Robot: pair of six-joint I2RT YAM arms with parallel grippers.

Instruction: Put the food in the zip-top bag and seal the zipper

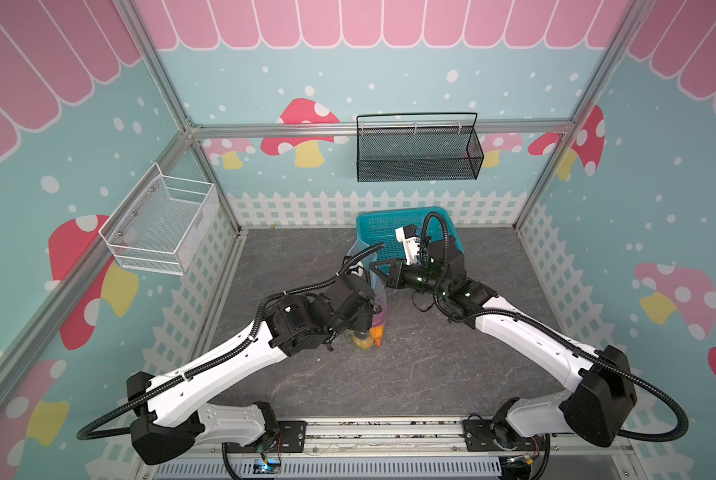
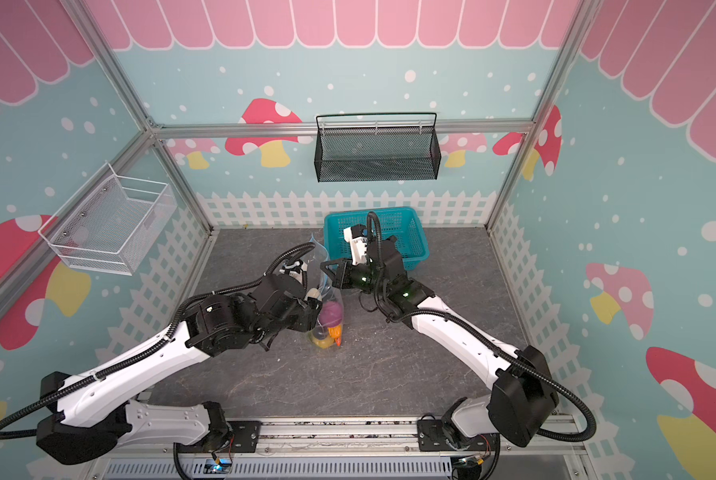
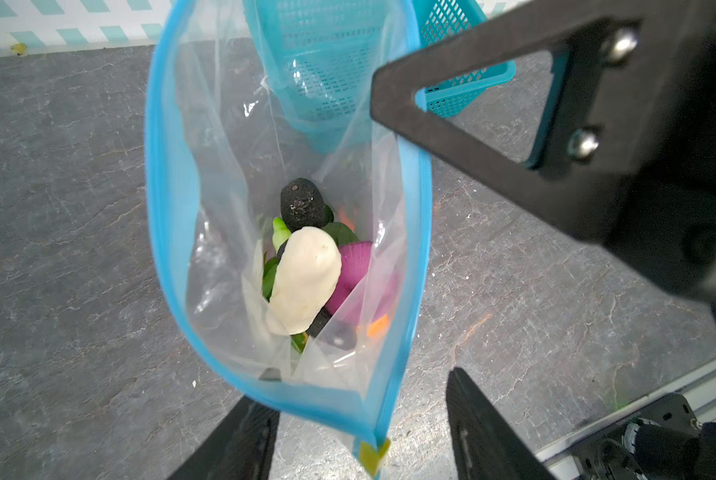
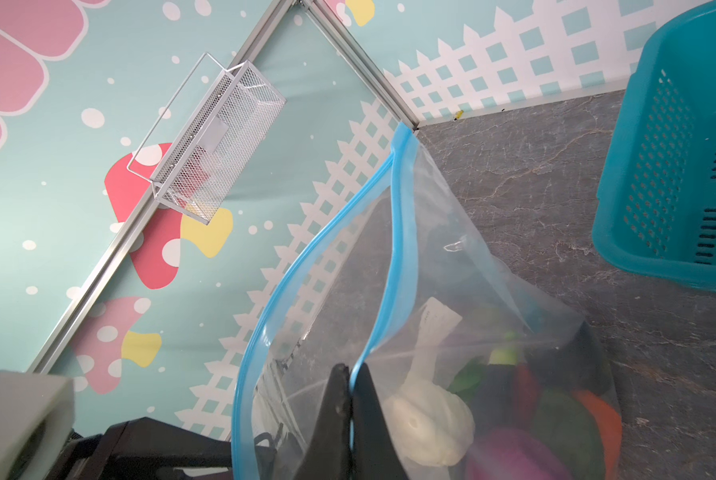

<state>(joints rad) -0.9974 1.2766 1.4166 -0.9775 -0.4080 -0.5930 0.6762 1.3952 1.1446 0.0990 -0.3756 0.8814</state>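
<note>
The clear zip-top bag [image 3: 223,199] hangs upright with its mouth spread wide. The food lies at its bottom: a white radish [image 3: 304,280], a purple onion [image 3: 354,268], a dark eggplant [image 3: 300,203] and green and orange pieces. My right gripper [image 4: 351,368] is shut on one side of the blue zipper [image 3: 152,166] and holds the bag up. My left gripper [image 3: 356,388] is open. Its fingers stand apart on either side of the mouth's end, where the yellow slider [image 3: 373,455] sits untouched. In both top views the bag [image 2: 323,274] hangs between the two wrists.
A teal lattice basket [image 1: 406,232] stands on the grey table right behind the bag. On the back wall hangs a black mesh basket [image 1: 416,151]. A white wire basket [image 1: 161,220] hangs on the left wall.
</note>
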